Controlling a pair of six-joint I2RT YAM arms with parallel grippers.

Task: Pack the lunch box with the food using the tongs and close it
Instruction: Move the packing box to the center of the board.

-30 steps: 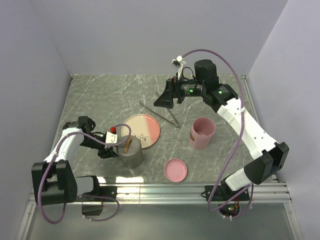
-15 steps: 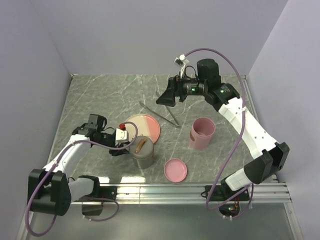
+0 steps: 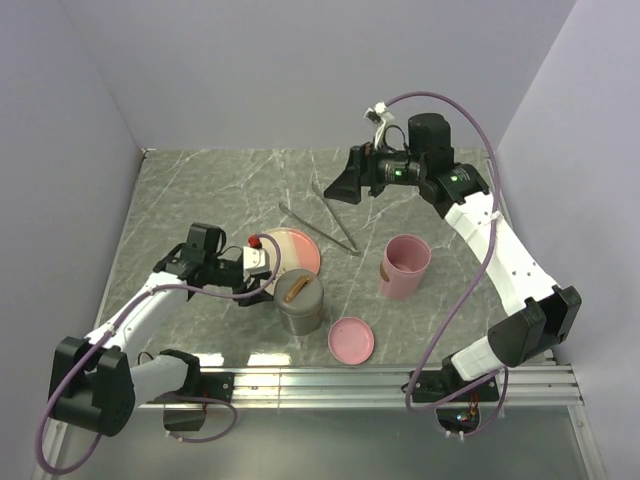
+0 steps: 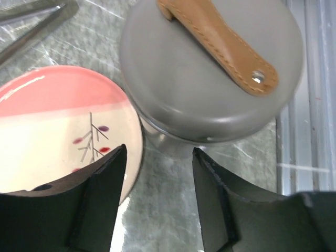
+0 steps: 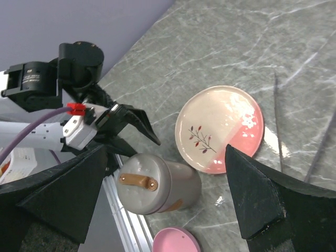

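The lunch box (image 3: 301, 305) is a grey round tin, lid on, with a brown strap across the top. It stands upright near the front rail, beside the plate. My left gripper (image 3: 268, 290) is low at its left side, open, with only marble between the fingertips (image 4: 113, 173). The tin (image 4: 199, 79) sits just beyond them, apart. The silver tongs (image 3: 322, 230) lie on the table behind the plate. High over the back of the table my right gripper (image 3: 340, 190) hangs open and empty, looking down on the tin (image 5: 157, 184) and tongs (image 5: 278, 121). No food shows.
A cream-and-pink plate (image 3: 295, 250) lies bare between the tin and the tongs. A pink cup (image 3: 405, 265) stands open at the right, and its pink lid (image 3: 352, 340) lies close to the tin's right. The metal rail (image 3: 400, 375) runs along the front edge.
The grey tin has slid right along the front, toward the pink lid, with my left gripper following it. The right gripper has drifted slightly right and back.
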